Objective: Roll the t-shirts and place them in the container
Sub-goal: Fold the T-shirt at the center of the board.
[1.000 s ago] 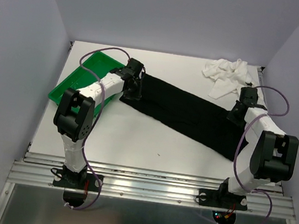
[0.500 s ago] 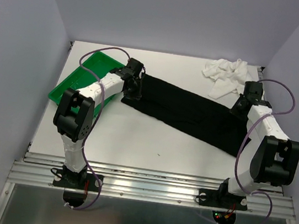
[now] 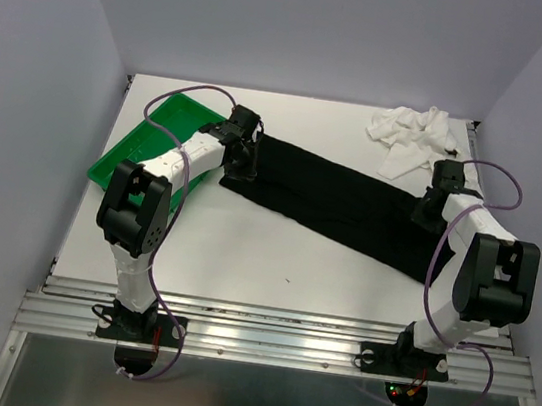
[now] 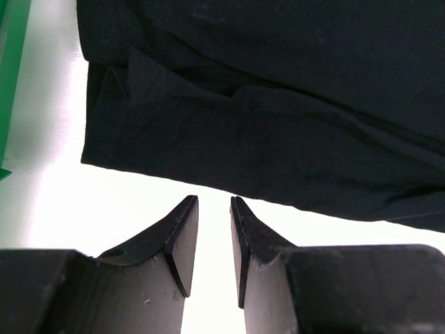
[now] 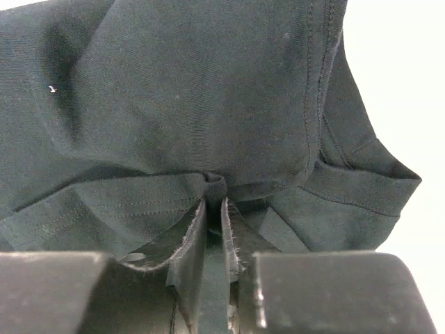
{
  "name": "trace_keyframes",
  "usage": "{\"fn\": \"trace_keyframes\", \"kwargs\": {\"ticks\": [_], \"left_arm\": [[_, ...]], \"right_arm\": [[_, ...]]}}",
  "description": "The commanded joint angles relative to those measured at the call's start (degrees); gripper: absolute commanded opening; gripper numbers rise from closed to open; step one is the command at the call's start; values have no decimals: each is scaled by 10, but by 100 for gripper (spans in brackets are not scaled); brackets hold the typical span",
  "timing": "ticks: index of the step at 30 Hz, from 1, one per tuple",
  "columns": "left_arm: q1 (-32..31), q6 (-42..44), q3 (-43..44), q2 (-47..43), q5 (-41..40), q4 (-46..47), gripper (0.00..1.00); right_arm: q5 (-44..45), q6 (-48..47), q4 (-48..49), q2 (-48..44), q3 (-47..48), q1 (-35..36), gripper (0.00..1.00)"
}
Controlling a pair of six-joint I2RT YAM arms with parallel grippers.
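Layout noted with the first t-shirt [image 3: 342, 203] as reference. It lay on the table [image 3: 243, 260], running slantwise from far left to near right. The tray [image 3: 144, 135] sat to the left of its left end, close by, on the table's left side. The second t-shirt [image 3: 409, 137] lay behind its right end, just beside the far edge; contact could not be told. The left gripper [image 4: 214, 202] stood at its left end, over bare table just in front of the hem. The right gripper [image 5: 214, 202] stood on its right end, a fold of it lying between the fingers [image 5: 188, 243].
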Motion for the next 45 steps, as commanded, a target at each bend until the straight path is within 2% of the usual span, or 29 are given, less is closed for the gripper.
{"fn": "trace_keyframes", "kwargs": {"ticks": [1,4,13,14,15,16,18,21,23,27,31,35,45], "left_arm": [[-3,3,-9,-28,3,6,36],[-3,3,-9,-27,3,7,36],[-3,3,-7,-25,3,5,36],[-3,4,-7,-25,2,5,36],[-3,4,-6,-25,4,6,36],[-3,4,-6,-25,3,6,36],[-3,3,-6,-25,4,6,36],[-3,3,-6,-25,5,5,36],[-3,4,-6,-28,4,5,36],[-3,5,-7,-29,4,4,36],[-4,6,-4,-30,4,3,36],[-5,6,-5,-32,3,2,36],[-5,5,-11,-34,1,4,36]], "right_arm": [[10,-1,9,2,7,-5,17],[9,0,9,1,12,-5,4],[10,11,4,-42,11,-5,5],[7,12,0,-45,10,-5,7],[5,12,-1,-49,7,-5,22],[4,12,-2,-52,5,-5,27],[4,13,-2,-53,-3,-5,34],[4,14,-2,-51,-13,-5,34],[1,15,3,-51,-21,-5,33],[-3,14,7,-50,-22,-5,16],[-2,13,6,-49,-16,-5,18],[-3,11,6,-47,-9,-5,1],[-1,13,6,-86,12,-5,1]]}}
